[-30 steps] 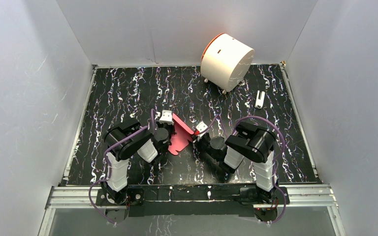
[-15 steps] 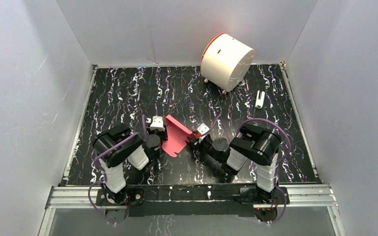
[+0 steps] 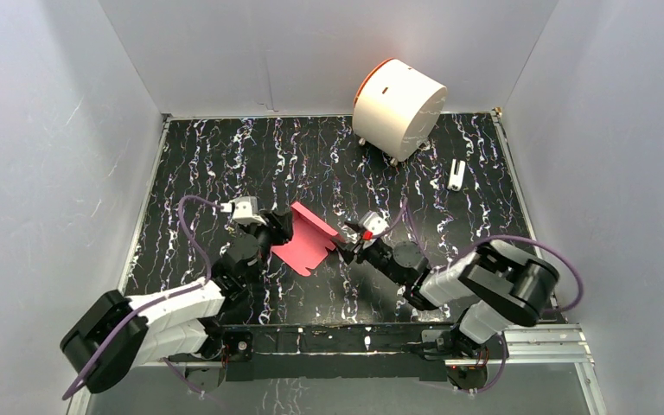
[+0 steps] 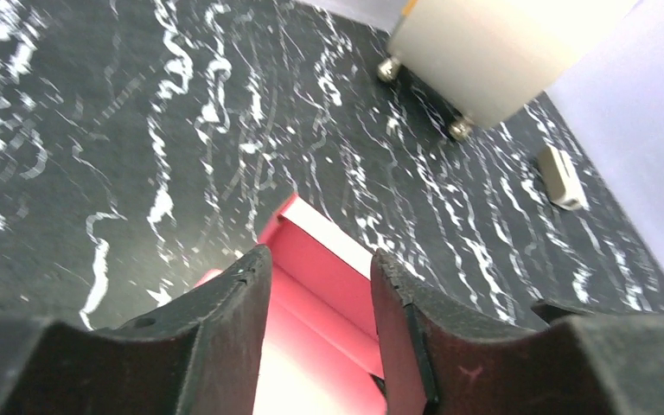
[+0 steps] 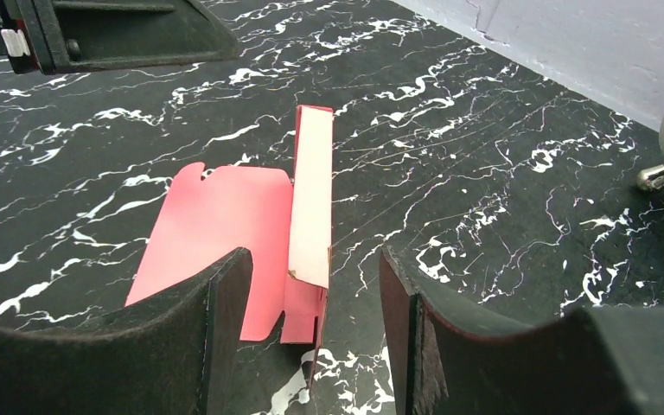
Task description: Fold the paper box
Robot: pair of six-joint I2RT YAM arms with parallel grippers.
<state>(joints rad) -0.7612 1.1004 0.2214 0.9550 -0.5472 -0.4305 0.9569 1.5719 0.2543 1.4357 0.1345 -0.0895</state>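
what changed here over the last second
Both arms rose and swung out to the sides. The left tool backed off leftward from the box, and the right tool mainly moved up. Both are open now and neither holds the box. The box shifted a little left and seems to lie flatter. The cylinder stayed put.

Left arm (image 3: pixel 164 311) and right arm (image 3: pixel 484 281) are showing white links, black joints, purple cables; left gripper (image 4: pixel 320 259) is looking black.

Seen from the left wrist, the paper box (image 4: pixel 324 298) was cut off by the bottom edge; the small white object (image 3: pixel 456 174) was too small to identify.
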